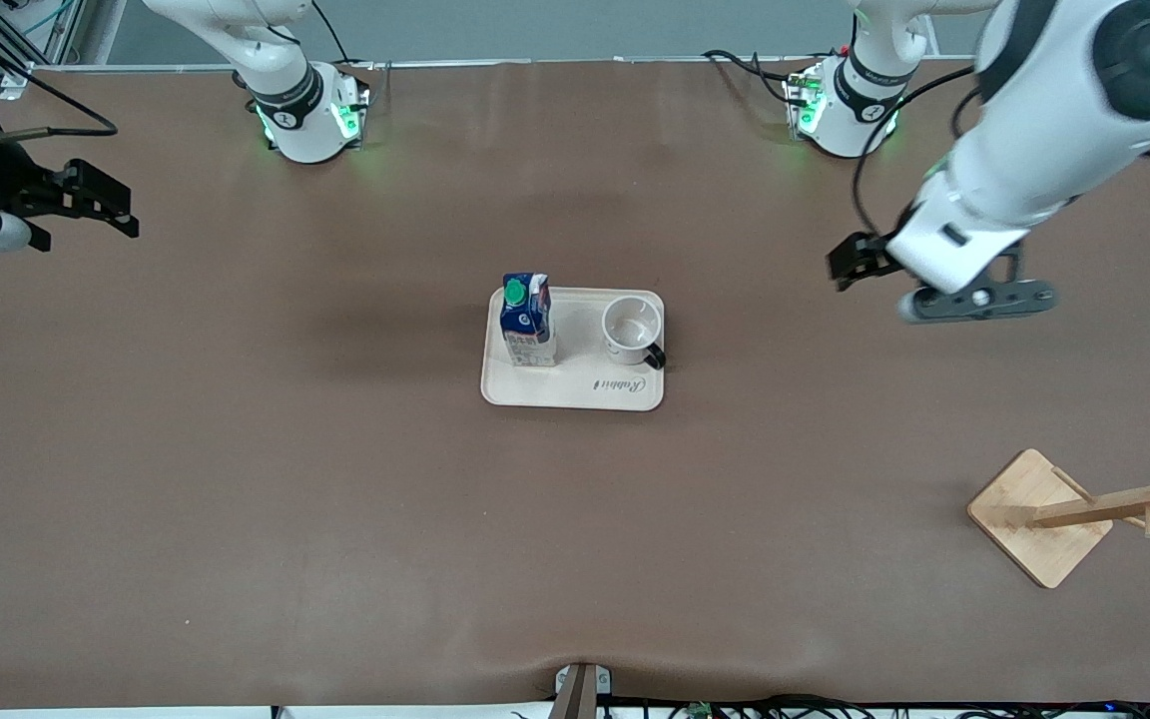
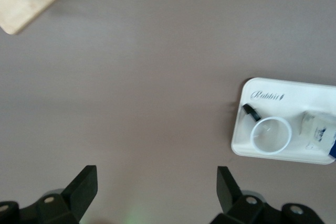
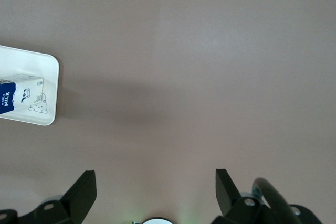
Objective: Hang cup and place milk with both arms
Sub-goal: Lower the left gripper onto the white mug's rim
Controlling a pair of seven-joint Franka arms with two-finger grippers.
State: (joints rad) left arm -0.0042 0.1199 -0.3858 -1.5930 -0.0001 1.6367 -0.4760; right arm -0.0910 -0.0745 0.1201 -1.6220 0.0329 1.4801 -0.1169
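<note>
On the tray (image 1: 575, 391) stand the milk (image 1: 527, 322), toward the right arm's end, and the cup (image 1: 632, 327) beside it. Both grippers hang over bare table, left (image 1: 860, 262) and right (image 1: 96, 200), jaws apart, empty. The left should meet the cup's rim squarely, clear of the handle (image 1: 655, 357), which must stay free for the rack (image 1: 1084, 509).
</note>
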